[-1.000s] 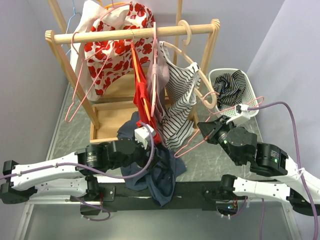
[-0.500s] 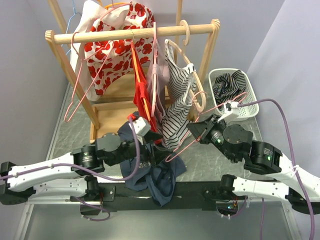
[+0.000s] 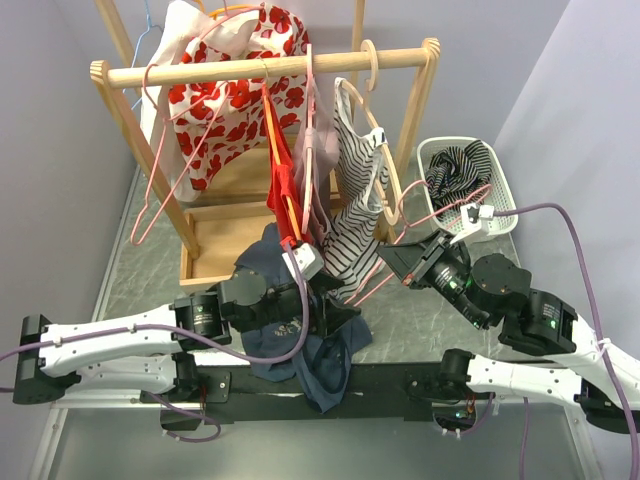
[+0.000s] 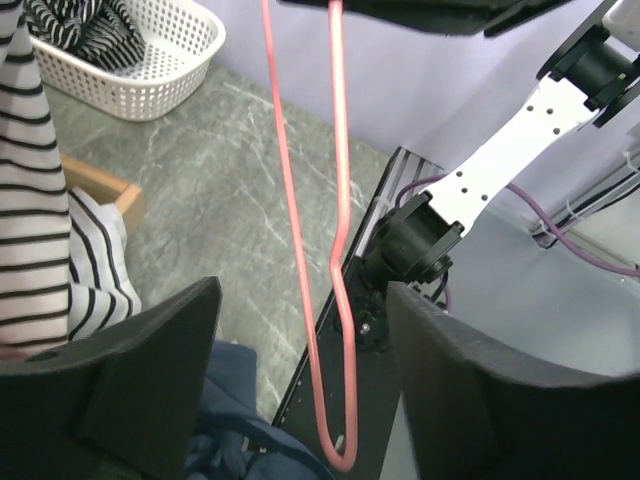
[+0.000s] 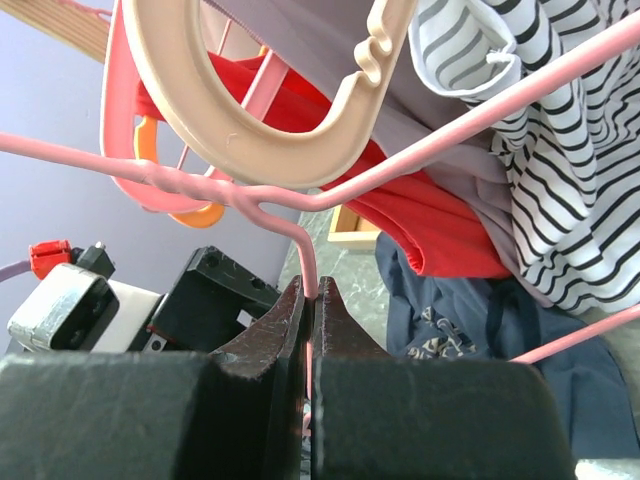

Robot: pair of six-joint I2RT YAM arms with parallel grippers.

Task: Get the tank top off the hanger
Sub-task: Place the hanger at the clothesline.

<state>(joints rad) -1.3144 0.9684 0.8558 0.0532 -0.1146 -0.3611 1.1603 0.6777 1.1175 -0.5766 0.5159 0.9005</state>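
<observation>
Wire of the pink hanger point(image 5: 470, 110) is pinched at its neck by the right end effector point(image 5: 309, 296), clenched tight just below a cream hanger point(image 5: 250, 135). The left end effector point(image 4: 300, 315) is released, fingers spread wide, with the pink loop running down between them. The striped tank top point(image 3: 358, 225) hangs from the wooden rack point(image 3: 250, 68), just above the left end effector and beside the right one's tip. A navy garment point(image 3: 330, 365) lies on the counter point(image 3: 150, 270) beneath the left end effector.

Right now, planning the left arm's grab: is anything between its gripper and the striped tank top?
Yes: the pink hanger runs through the open left gripper; the striped tank top hangs beside one finger.
</observation>
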